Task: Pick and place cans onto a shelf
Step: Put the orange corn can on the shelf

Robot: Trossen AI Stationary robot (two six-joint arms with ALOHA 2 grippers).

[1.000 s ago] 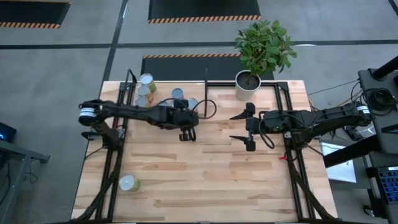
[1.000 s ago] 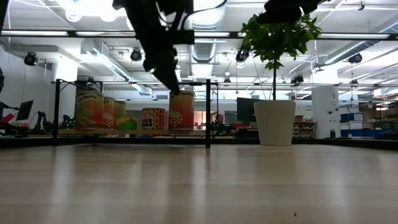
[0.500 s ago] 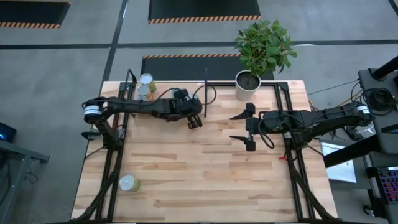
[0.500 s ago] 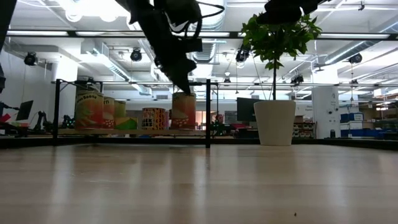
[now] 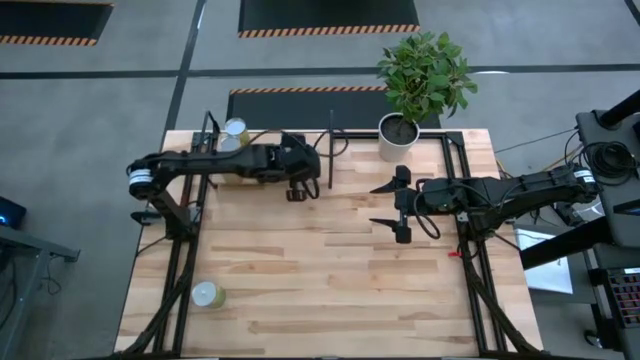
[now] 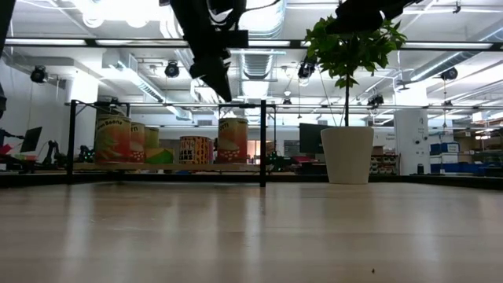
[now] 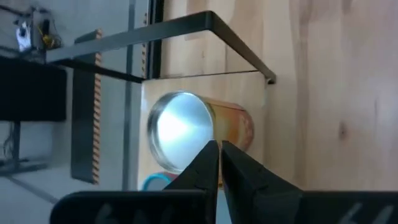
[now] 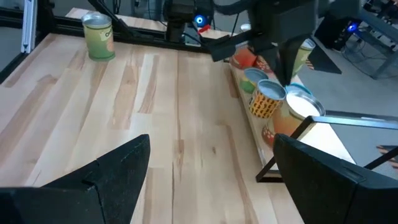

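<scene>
Several cans (image 6: 196, 148) on shelf (image 6: 165, 167), tops hidden under left pincer (image 5: 298, 187)

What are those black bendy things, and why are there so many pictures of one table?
They are two robot arms, filmed from above, from table height, and from each arm's wrist. The left gripper has its jaws closed on nothing, just above the cans lined up on the shelf at the table's back edge. The right gripper waits mid-table, jaws wide open. One can stands alone near the front corner, far from the plant pot at the back.
</scene>
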